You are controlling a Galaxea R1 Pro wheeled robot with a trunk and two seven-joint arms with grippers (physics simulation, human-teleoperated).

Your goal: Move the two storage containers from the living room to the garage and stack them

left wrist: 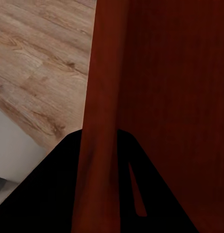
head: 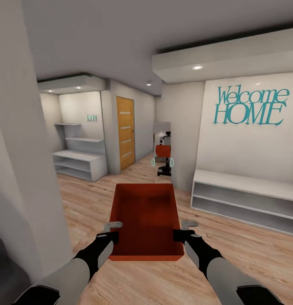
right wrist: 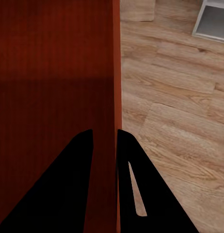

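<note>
1. A hallway of light wood plank floor (head: 248, 254), with a "Welcome HOME" wall sign (head: 250, 106) and a wooden door (head: 125, 132) ahead.
2. One storage container (head: 145, 220) (empty, red-orange) rides level between both arms, carried, it seems, toward the garage.
3. Left gripper (head: 113, 237) and right gripper (head: 179, 235) fingers each pinch a side wall.

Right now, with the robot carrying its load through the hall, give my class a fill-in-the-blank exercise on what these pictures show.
1. The left gripper and the right gripper each clamp a side wall of the red-orange ____.
2. The floor under the robot is made of light ____ planks.
3. The teal letters on the white wall read "Welcome ____".
4. Inside, the bin is ____.

Missing words: bin; wood; HOME; empty
</note>
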